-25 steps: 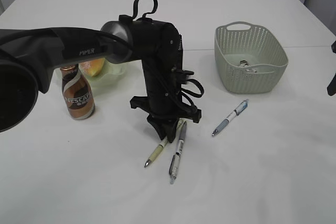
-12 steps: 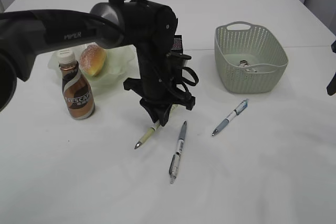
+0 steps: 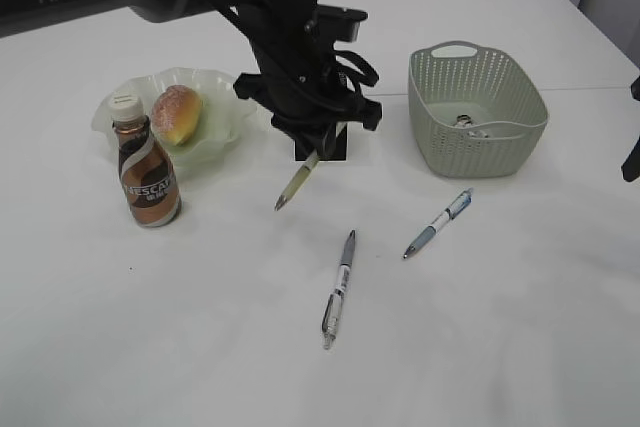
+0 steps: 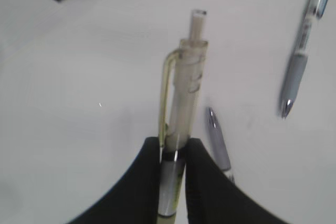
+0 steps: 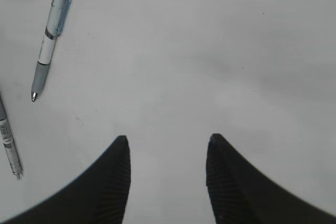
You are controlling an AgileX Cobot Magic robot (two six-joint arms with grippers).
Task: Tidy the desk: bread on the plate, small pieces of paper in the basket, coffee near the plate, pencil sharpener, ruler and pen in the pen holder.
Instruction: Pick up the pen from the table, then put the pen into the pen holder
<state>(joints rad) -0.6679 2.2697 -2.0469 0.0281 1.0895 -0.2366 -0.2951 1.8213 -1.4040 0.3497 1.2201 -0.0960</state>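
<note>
- The white desk (image 3: 520, 347) carries everything; its near edge is cut off in the exterior view.
- My left arm, a black jointed arm, reaches in from the upper left, and its upper part runs out of frame.
- The pale green perforated plastic basket (image 3: 477, 117) stands at the right rear; something small lies inside it, too small to make out.
- The translucent light green wavy-edged plate (image 3: 215, 92) sits at the left rear with the round golden bread roll (image 3: 176, 112) on it.
- The brown coffee bottle with a white cap (image 3: 145, 162) stands upright just in front of the plate.
- The black square pen holder (image 3: 330, 142) is mostly hidden behind my left end effector (image 3: 318, 147).
- My left end effector is clamped on the pale yellow-green translucent pen (image 4: 181, 124), which hangs tilted above the desk, tip down to the left.
- My right end effector (image 5: 167, 177) hovers over bare desk with its jaws apart and holds nothing; only a sliver of that arm shows at the exterior view's right edge.
- The grey pen (image 3: 338, 287) and the blue-and-white pen (image 3: 438, 223) lie flat on the desk, apart from each other.
</note>
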